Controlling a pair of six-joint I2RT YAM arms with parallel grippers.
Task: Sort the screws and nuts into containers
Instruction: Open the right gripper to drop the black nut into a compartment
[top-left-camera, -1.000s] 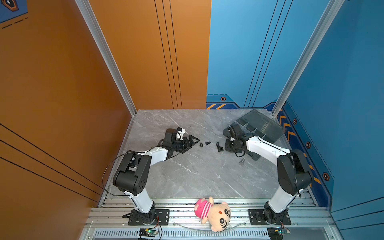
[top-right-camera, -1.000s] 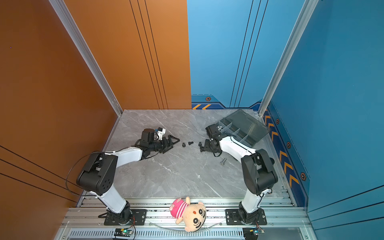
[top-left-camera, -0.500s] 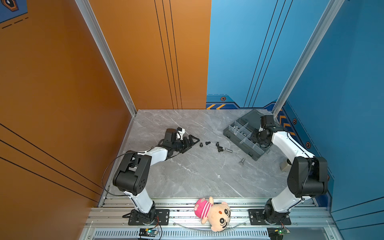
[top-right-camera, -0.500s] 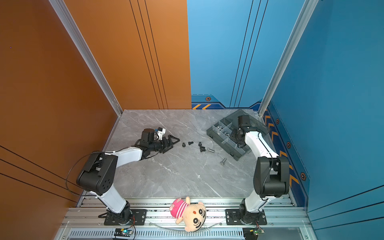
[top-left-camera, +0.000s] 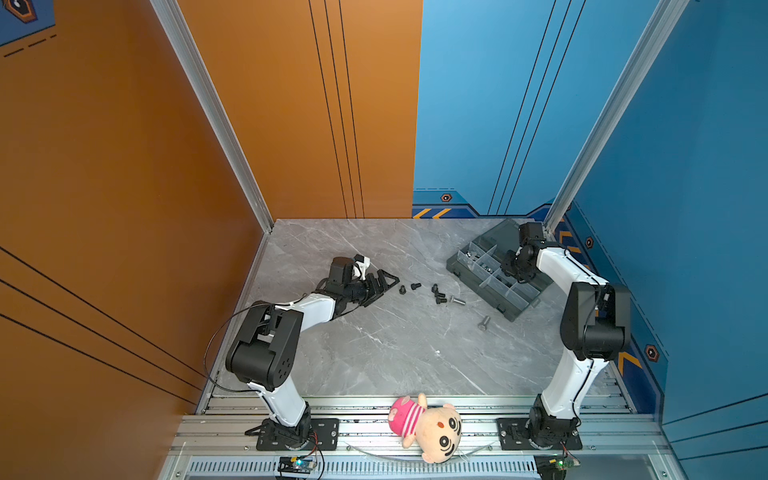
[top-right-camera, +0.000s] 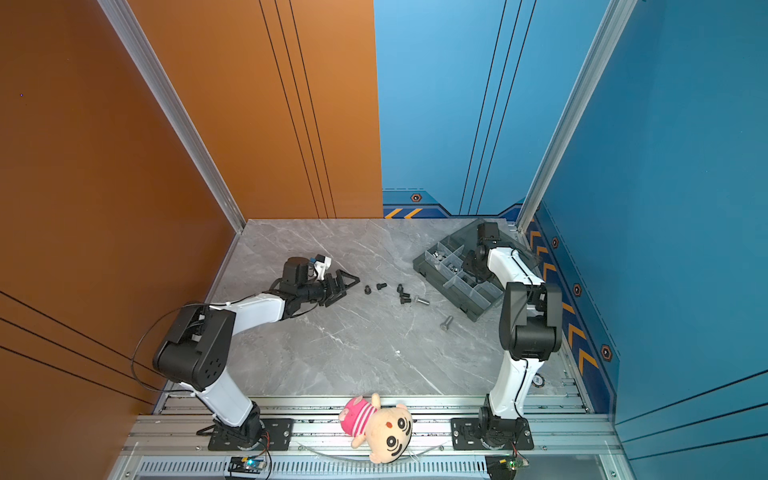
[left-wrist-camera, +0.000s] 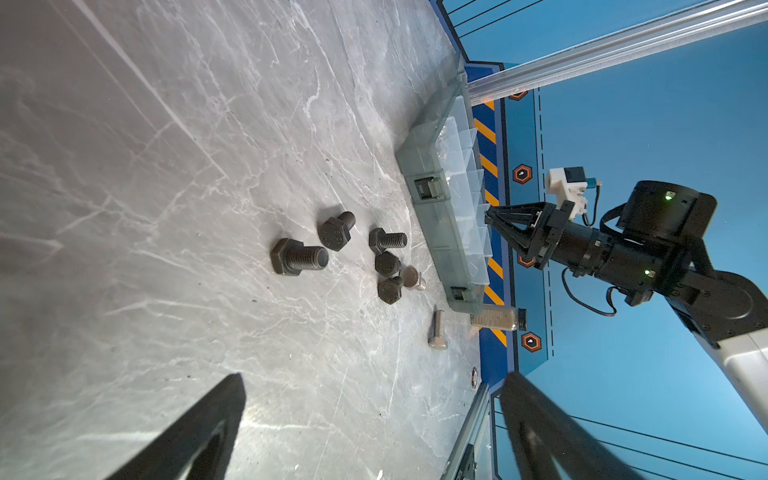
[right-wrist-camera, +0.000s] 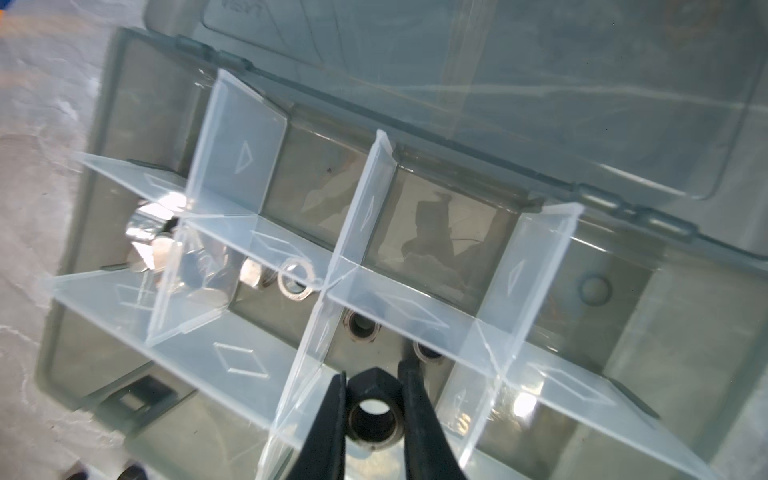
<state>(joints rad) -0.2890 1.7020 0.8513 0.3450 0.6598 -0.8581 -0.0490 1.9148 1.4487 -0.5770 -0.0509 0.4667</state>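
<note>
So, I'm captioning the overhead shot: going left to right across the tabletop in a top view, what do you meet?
Left gripper, jaws open → black screw → second black screw → cluster of black screws → organizer box.

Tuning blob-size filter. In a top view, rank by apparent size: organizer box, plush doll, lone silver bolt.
1. organizer box, lid open
2. plush doll, likely nearer the camera, so its real gap to the box is unsure
3. lone silver bolt, by far the smallest
</note>
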